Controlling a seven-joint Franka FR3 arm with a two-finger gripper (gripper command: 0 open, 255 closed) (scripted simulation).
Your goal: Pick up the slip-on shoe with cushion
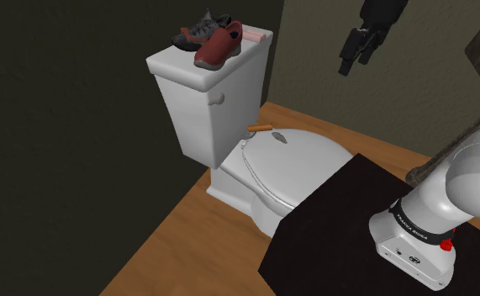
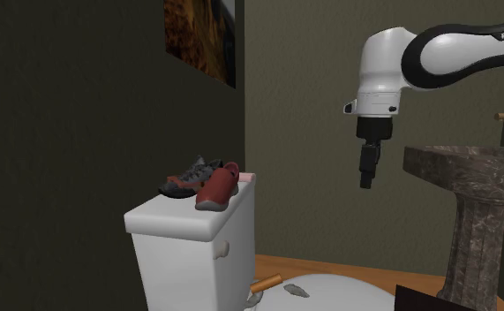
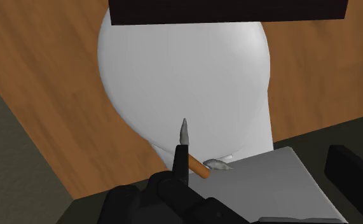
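The gripper (image 1: 357,52) hung in open air above the white seat lid (image 1: 301,160) of the toilet, pointing down, its two black fingers wide apart with nothing between them; in the wrist view one stood near the centre and the other at the far right.

The red slip-on shoe (image 1: 219,46) lay on the tank lid (image 1: 175,69), touching a grey laced sneaker (image 1: 197,32) behind it (a likely thing to snag in a wide grasp). From the gripper the shoe lay towards the shoulder view's left; in the second exterior view it sat left of the gripper (image 2: 367,168) and somewhat lower (image 2: 217,187), well apart from it.

The shoe's long axis ran roughly along the length of the tank, heel towards the far end and toe towards the end nearer the shoulder camera. The move ahead therefore seemed to call for travel towards the tank and turning the open fingers to straddle the shoe's narrow width rather than its length.
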